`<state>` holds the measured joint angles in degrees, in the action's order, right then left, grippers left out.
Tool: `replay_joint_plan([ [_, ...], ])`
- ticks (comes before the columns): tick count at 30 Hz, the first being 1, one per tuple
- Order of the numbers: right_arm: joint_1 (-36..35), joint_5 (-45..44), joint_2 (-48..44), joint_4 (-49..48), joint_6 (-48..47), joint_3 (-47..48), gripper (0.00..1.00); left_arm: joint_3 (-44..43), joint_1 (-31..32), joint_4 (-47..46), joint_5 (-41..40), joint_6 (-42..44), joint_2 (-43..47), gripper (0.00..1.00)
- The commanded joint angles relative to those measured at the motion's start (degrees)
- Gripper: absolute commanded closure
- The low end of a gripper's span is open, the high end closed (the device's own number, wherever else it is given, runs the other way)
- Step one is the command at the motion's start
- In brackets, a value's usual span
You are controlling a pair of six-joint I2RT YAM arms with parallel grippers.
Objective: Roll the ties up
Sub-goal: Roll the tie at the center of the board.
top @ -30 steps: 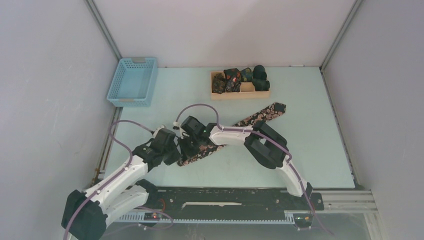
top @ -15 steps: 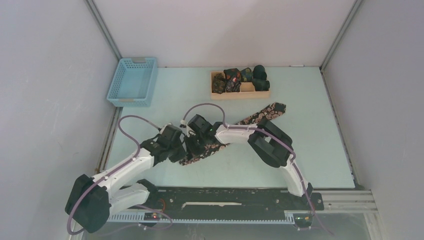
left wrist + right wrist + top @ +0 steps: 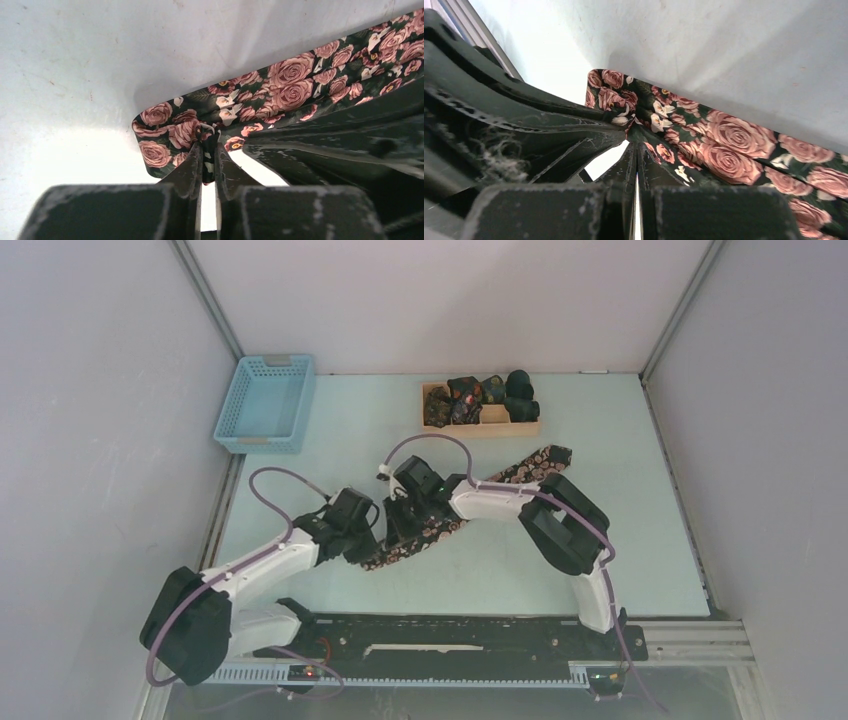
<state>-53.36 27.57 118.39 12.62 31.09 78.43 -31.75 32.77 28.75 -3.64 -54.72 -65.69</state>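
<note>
Near the front of the table (image 3: pixel 640 540), the left claw (image 3: pixel 208 145) is pinched tight on the near end of the long tie (image 3: pixel 528 466), which is dark with pink roses. The right claw (image 3: pixel 636 146) is shut but empty, just above the tie, and the rest of the tie lies flat, running away to the right. Far back, small rolled ties (image 3: pixel 465 398) sit in a wooden tray (image 3: pixel 495 429), and a blue basket (image 3: pixel 265 405) stands at the far left.

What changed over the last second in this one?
The right tool moved off empty, while the left tool, pinching the long tie, carried its near end away from the bases and rightward. The rolled ties, wooden tray and blue basket stayed put.
</note>
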Motion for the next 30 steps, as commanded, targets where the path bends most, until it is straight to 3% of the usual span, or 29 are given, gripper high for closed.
replay_joint_plan([
  [1, 1.1, -1.1, -4.3, -2.6, -0.7, -1.4, 1.0, -2.2, 1.1, -2.3, 1.0, 1.5, -1.1, 0.81],
  [5, 1.1, -0.9, -4.3, -2.7, -0.7, -1.6, 1.0, -2.4, 2.1, -3.1, 1.1, 1.7, -1.1, 0.6],
  [7, 1.0, -0.7, -4.3, -2.8, -0.7, -1.6, 1.0, -2.2, 2.4, -3.1, 0.6, 1.7, -0.4, 0.55],
  [15, 0.1, 0.6, -4.9, -4.1, -0.1, -1.5, 0.99, -0.2, 2.4, -3.3, -1.4, 1.2, 3.3, 0.53],
  [21, -0.9, 1.7, -4.8, -5.7, 0.2, -1.5, 0.96, 1.6, 2.4, -3.5, -2.7, 1.5, 7.5, 0.45],
  [30, -2.2, 3.1, -4.3, -6.7, 0.1, -1.6, 0.91, 3.0, 2.4, -1.6, -3.2, 1.5, 12.3, 0.45],
])
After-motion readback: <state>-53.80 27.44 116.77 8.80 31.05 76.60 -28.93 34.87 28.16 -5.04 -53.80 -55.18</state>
